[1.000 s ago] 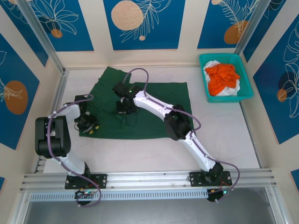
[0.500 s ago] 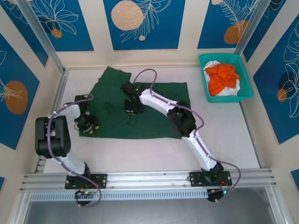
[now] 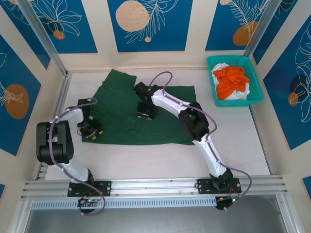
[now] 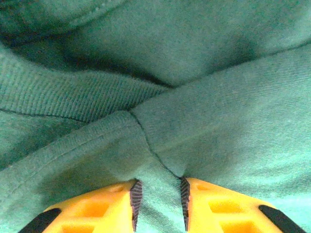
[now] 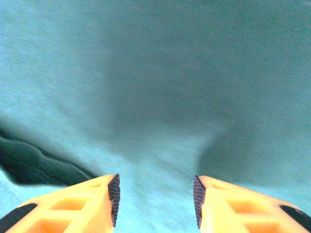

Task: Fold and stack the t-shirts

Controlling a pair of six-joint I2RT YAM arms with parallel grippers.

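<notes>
Status: green t-shirt [image 3: 167,127] spread on desk [image 3: 233,141]; my left hand [image 3: 91,132] open over it, my right hand [image 3: 146,113] open.
Top view: the green t-shirt lies left of centre, left hand at its near-left edge, right hand over its middle; orange t-shirt [image 3: 231,80] and white t-shirt [image 3: 221,67] sit in the teal basket [image 3: 235,58] (far right corner). Left wrist view: fingers [image 4: 116,206] stand apart over the cloth. Right wrist view: fingers [image 5: 92,206] stand apart above smooth cloth.

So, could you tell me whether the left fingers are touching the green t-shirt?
Touching: left wrist view shows the green t-shirt beneath the open left fingers.
</notes>
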